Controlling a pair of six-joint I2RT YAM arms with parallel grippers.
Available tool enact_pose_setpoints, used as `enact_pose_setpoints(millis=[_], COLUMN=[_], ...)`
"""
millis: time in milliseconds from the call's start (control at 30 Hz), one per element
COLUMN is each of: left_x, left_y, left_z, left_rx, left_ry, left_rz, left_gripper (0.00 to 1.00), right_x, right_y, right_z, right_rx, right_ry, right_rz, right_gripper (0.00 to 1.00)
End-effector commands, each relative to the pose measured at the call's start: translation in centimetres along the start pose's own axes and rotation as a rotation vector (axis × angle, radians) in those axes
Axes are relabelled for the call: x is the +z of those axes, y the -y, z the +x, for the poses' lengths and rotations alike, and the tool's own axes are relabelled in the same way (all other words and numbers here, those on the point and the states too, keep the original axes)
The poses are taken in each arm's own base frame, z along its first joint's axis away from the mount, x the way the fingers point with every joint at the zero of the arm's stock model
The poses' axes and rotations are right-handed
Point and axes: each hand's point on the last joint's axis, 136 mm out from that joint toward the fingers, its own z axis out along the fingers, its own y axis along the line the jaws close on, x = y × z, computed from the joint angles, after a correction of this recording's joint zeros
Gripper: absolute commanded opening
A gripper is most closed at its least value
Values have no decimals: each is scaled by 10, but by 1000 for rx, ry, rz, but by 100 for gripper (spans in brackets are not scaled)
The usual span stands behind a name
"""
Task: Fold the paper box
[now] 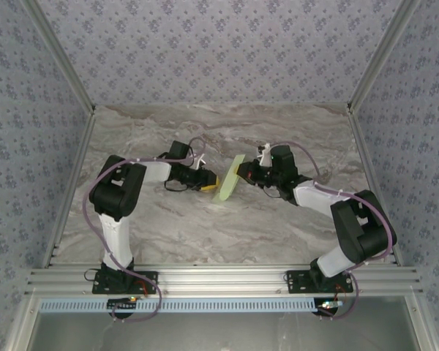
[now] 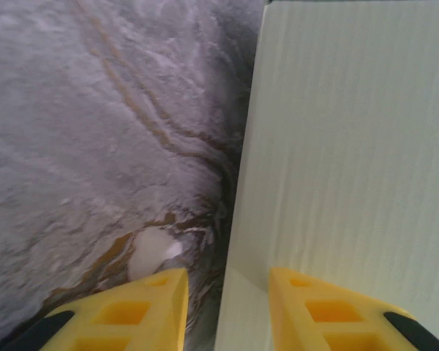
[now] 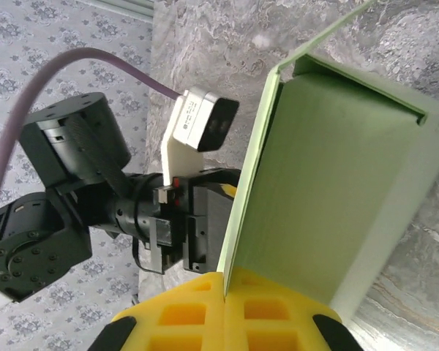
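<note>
**PAPER BOX: POSITION, GRIP STATE, HANDLING**

Grey-brown marbled tabletop (image 1: pixel 168 234), enclosed by patterned walls.

**Left of centre.** Left gripper (image 1: pixel 207 183) level with the card, yellow fingers (image 2: pixel 132 314) spread, nothing pinched. In the left wrist view, the edge of a card panel lines up with the gap between them. Contact with the card: cannot be determined.

**Middle of the tabletop, well away from all four edges.** Paper box (image 1: pixel 228 180), pale green, partly formed, raised on edge and tilted between the two grippers. Open interior and one folded wall visible from the right wrist. Whether the low end rests on the tabletop: cannot be determined.

**Right of centre.** Right gripper (image 1: pixel 243 174) pressed together on the thin edge of one panel, carrying the box.

**Handling (judgement).**
- Treat as very light, thin and flexible, easily creased or dented.
- Expect a smooth face, prone to slipping under a loose pinch.
- Take hold at a panel edge or close to a crease, never mid-panel.
- Support the opposite side while pressing a flap.
- Apply light pressure only.
</note>
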Motion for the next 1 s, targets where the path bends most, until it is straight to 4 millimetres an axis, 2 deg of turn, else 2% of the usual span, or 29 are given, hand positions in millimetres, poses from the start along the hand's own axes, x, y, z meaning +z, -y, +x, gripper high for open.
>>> enact_pose_setpoints(millis=[0, 200, 300, 400, 467, 500, 567, 667, 733, 900, 967], left_x=[7, -3, -21, -57, -88, -99, -110, -104, -95, -62, -52], left_y=[-13, -10, -15, -20, -23, -19, 4, 51, 73, 87, 89], left_z=[16, 2, -9, -18, -17, -14, -1, 25, 37, 40, 34], left_rx=[-42, -24, -1, 41, 82, 116, 234, 463, 584, 728, 748], left_ry=[-53, 11, 101, 240, 357, 405, 490, 556, 553, 454, 446], left_rz=[-44, -105, -217, -394, -527, -559, -537, -423, -395, -419, -452], left_gripper=[34, 36, 42, 49, 51, 53, 61, 72, 79, 92, 93], right_x=[4, 10, 14, 17, 21, 22, 23, 26, 27, 29, 29], right_y=[12, 35, 42, 47, 48, 48, 49, 49, 48, 46, 47], right_z=[-6, 1, 3, 5, 5, 5, 4, 4, 4, 4, 4], right_rx=[-9, -10, -22, -46, -50, -51, -56, -62, -65, -72, -71], right_ry=[21, 2, -7, -14, -21, -22, -24, -32, -34, -38, -38], right_rz=[66, 168, 211, 253, 258, 259, 267, 269, 267, 261, 263], right_gripper=[2, 2, 2, 2, 2, 2, 2, 2, 2, 2, 2])
